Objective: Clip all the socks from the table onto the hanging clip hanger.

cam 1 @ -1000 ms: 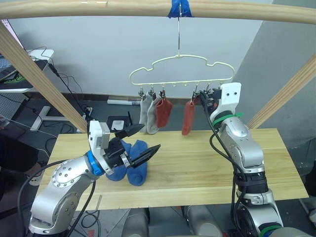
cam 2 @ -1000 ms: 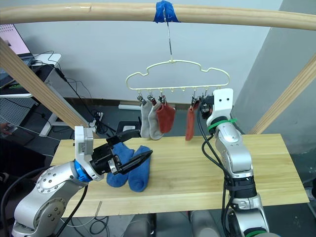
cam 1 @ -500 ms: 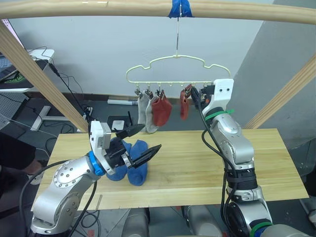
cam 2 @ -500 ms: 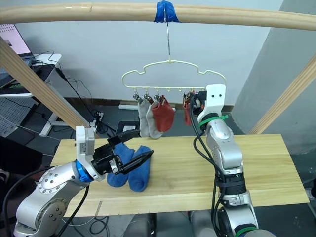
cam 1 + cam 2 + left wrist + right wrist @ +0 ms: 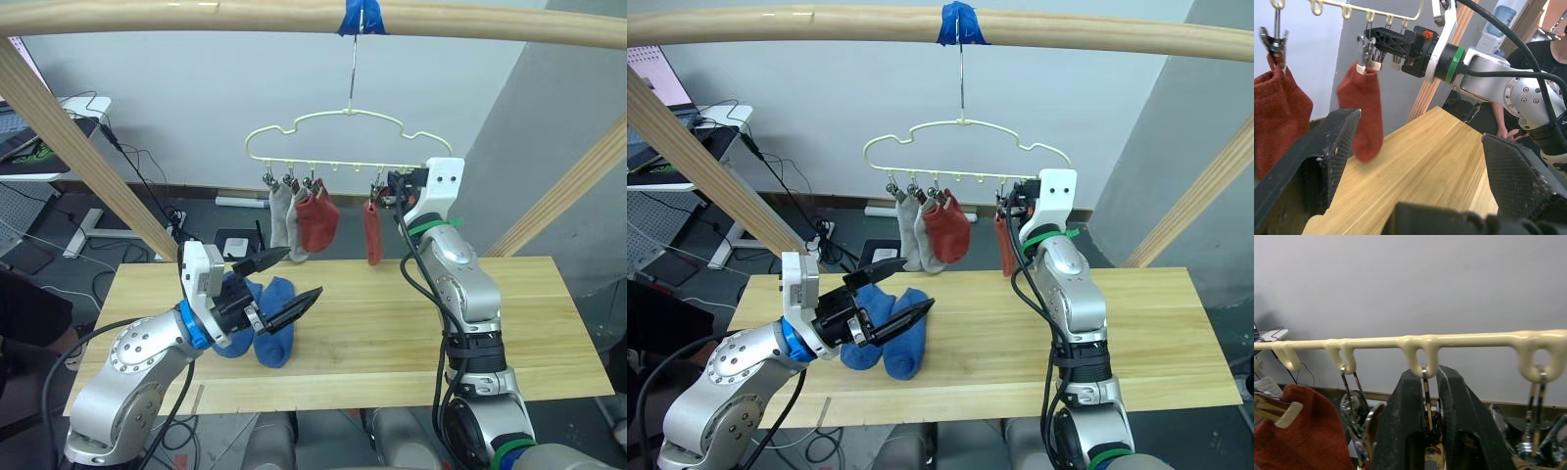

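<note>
The cream clip hanger hangs by its hook from the taped top pole. Two light grey socks and a rust red sock hang from its left clips. A second rust red sock hangs further right. My right gripper is raised to the clip row, shut on a metal clip right by that sock. Two blue socks lie on the table. My left gripper hovers open well above them, holding nothing.
A round wooden pole frame surrounds the table: top pole, slanted left post, slanted right post. Cables and a desk sit behind on the left. A person stands off the table's right side.
The hanger has swung to the left with my right gripper at its clips. The second rust red sock, lifted half a second ago, now hangs straight down. My left arm has barely moved.
</note>
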Tool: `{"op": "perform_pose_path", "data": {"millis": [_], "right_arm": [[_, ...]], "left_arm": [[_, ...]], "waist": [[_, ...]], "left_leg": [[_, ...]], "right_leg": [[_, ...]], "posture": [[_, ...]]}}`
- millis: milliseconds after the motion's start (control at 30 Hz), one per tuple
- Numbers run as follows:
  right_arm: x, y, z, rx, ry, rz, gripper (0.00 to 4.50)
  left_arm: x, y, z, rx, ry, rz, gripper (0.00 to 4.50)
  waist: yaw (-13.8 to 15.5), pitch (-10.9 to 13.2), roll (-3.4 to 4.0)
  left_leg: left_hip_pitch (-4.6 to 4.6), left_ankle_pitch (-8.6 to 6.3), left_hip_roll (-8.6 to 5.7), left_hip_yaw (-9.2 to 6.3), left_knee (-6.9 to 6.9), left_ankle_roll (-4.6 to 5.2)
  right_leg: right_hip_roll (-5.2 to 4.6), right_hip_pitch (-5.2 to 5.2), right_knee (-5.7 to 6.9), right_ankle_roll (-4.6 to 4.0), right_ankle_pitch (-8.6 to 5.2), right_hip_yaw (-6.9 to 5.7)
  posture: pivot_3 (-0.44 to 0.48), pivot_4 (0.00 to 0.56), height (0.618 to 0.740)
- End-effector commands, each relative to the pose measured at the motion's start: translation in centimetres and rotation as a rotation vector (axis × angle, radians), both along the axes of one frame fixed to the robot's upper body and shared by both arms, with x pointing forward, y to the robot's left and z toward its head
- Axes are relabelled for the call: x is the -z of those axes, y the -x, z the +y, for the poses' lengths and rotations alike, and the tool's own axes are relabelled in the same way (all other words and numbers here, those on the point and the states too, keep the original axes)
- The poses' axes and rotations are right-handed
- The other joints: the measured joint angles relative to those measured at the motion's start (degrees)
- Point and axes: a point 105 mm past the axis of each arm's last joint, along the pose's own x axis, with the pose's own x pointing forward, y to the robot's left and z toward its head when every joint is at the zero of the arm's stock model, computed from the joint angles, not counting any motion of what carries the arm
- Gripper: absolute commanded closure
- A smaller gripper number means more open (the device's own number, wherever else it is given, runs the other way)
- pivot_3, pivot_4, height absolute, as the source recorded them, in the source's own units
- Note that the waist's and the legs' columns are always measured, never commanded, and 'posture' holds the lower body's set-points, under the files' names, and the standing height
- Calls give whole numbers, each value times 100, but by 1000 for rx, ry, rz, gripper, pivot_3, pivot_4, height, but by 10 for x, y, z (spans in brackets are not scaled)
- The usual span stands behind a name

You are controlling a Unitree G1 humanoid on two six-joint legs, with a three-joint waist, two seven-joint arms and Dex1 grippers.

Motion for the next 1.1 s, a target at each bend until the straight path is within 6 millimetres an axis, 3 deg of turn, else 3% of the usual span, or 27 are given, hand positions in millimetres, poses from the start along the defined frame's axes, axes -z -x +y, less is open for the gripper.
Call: {"op": "perform_pose_path", "data": {"millis": [33,167,433,567,900,1000,1100], "right_arm": [[-18,2,-2,-10,-27,-58,4461],[-16,4,-10,-88,-60,-19,4461],[-15,15,-21,-306,-97,153,4461],[-20,26,-21,-449,2,213,4461],[-19,29,-18,-460,25,237,4461],[-20,29,-18,-456,24,236,4461],[-22,29,-19,-447,22,232,4461]], "left_arm": [[-9,7,-5,22,2,-50,0],[-1,4,-3,3,-10,-12,0],[48,-25,35,-222,-101,181,0],[96,-53,62,-312,-308,258,0],[146,-98,35,-172,-535,233,0],[157,-103,34,-151,-596,230,0],[171,-96,35,-83,-665,272,0]], "waist": [[14,0,0],[31,0,0],[25,1,2],[43,5,10],[35,3,7],[18,3,6],[-9,3,6]], "left_leg": [[0,0,0,0,0,0],[0,0,0,0,1,0],[3,0,2,-4,2,1],[3,1,0,-2,4,1],[-6,0,-3,-5,3,1],[-9,0,-6,-3,5,1],[-8,0,-5,-3,3,1]], "right_leg": [[0,0,0,0,0,0],[0,1,-1,0,0,0],[4,2,3,15,-11,-3],[4,3,2,11,-12,-2],[0,2,-4,-9,7,-8],[-1,2,-5,-6,9,-6],[-1,1,-2,-6,9,-6]], "posture": [[-2,223,740],[-14,226,740],[-43,233,740],[-58,232,740],[-87,219,740],[-103,211,740],[-103,211,740]]}}
